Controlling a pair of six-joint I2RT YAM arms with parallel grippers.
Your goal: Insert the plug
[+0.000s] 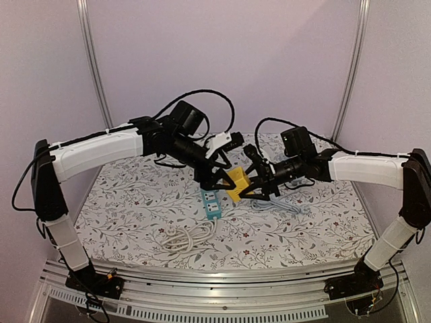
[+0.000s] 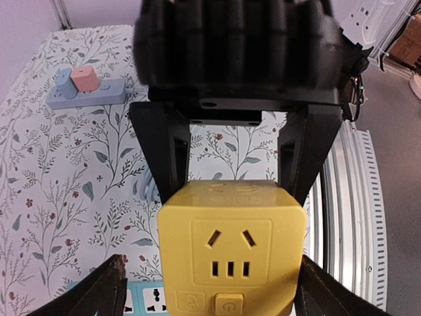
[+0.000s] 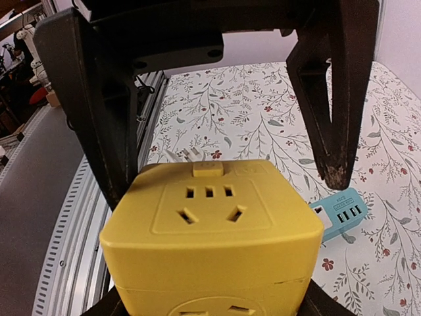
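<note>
Between left pincer (image 1: 215, 179) and right pincer (image 1: 254, 188): one yellow plug cube (image 1: 236, 182).

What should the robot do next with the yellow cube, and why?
Probably close the left end effector on the yellow cube. Its fingers stand open either side of it, while the right end effector holds it near the blue power strip.

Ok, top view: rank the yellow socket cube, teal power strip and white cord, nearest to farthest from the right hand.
1. The yellow socket cube, in the right hand.
2. The teal power strip, just left, on the table.
3. The white cord, coiled toward the near edge.
</note>
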